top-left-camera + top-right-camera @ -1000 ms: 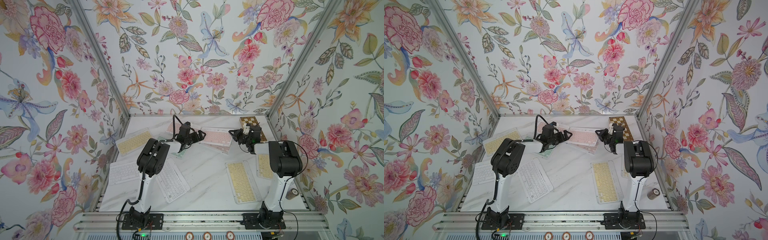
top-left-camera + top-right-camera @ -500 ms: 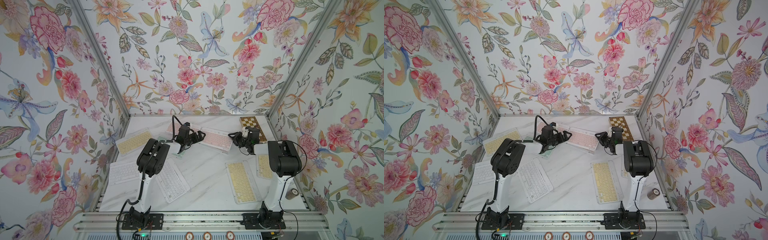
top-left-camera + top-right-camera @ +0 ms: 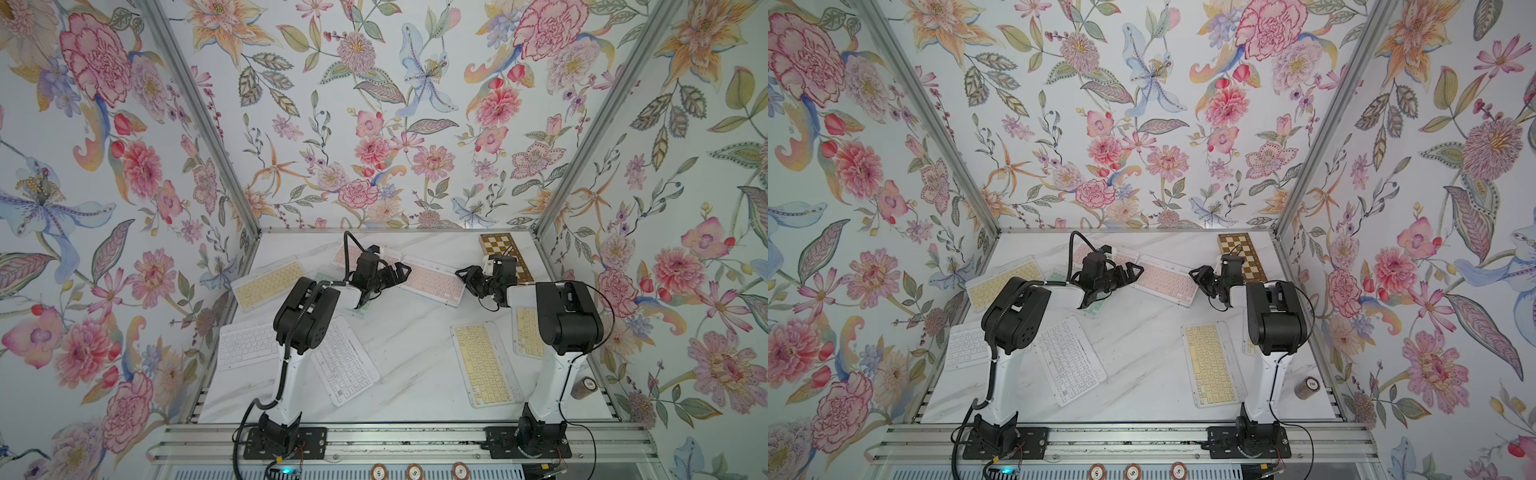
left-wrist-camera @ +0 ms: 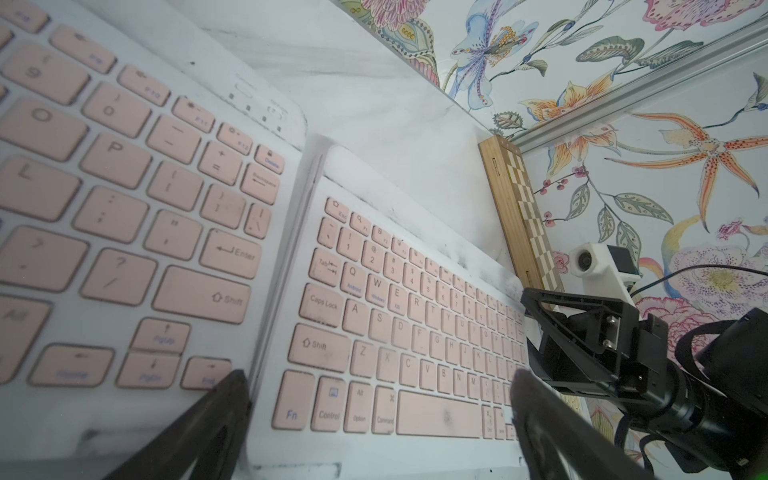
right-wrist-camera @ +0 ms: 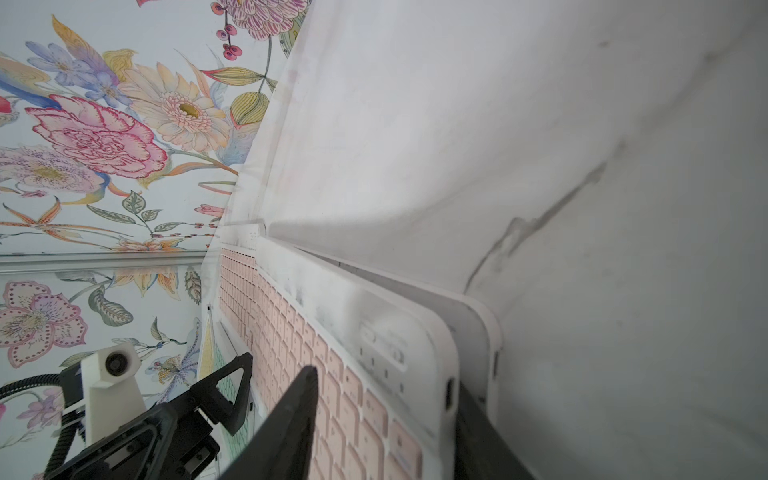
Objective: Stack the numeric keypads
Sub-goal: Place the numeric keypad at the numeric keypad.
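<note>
Marble tabletop (image 3: 407,345): pink keypad (image 5: 291,332) edge lay between the released, parted jaws of the right gripper (image 5: 384,378); left gripper (image 4: 378,374) likewise gaped.

A: Left arm (image 3: 307,316), how's it set?
B: Elbow bent high, forearm stretched toward the back. The left gripper (image 3: 395,276) sits low, its fingers (image 4: 220,415) spread wide.
A: And the right arm (image 3: 567,320)?
B: Much the same pose: elbow up, wrist turned inward. The right gripper (image 3: 467,278) faces the left one with its jaws parted. The two grippers are near each other but apart.
</note>
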`<state>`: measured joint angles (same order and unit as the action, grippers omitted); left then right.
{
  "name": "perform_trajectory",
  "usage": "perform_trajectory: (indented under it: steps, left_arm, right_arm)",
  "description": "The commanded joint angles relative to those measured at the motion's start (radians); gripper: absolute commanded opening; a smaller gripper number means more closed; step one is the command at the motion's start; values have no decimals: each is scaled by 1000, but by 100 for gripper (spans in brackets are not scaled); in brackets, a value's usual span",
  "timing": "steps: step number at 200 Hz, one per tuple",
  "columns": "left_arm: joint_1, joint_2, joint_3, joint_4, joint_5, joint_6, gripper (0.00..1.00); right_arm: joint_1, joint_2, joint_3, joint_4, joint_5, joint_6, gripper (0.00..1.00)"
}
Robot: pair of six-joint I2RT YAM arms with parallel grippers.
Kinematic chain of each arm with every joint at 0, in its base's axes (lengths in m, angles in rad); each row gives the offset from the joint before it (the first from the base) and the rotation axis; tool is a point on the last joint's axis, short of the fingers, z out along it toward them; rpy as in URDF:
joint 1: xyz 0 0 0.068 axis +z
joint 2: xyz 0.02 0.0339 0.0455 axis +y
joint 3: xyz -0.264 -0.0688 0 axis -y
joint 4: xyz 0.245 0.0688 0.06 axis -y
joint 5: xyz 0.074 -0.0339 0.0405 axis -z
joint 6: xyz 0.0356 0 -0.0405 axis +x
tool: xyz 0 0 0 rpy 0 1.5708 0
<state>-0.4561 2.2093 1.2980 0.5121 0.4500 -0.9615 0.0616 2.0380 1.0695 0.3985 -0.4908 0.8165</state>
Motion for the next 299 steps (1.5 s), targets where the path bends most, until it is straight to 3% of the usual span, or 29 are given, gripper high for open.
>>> perform_trajectory:
  steps: [1, 121, 127, 146, 150, 160, 197, 299]
  left_arm:
    - [8, 1, -31, -57, 20, -10, 99]
    - [7, -14, -50, -58, 22, -2, 99]
    - [7, -16, -51, -60, 20, 1, 99]
    - [8, -20, -48, -67, 18, 5, 99]
    - [8, -22, -49, -67, 18, 6, 99]
    - [7, -26, -48, -70, 18, 7, 99]
    - [8, -56, -48, -117, 4, 46, 99]
    - [4, -18, -21, -149, 20, 58, 99]
  right_arm:
    - [3, -37, 15, -71, 59, -50, 50]
    - [6, -107, 25, -157, 130, -128, 58]
    - [6, -115, 25, -161, 135, -132, 64]
    - [6, -133, 28, -177, 142, -147, 66]
    - [6, -137, 27, -182, 146, -149, 72]
    - [6, -148, 25, -189, 151, -155, 75]
    - [25, -195, -1, -255, 193, -185, 100]
    - [102, -94, 25, -363, 234, -218, 99]
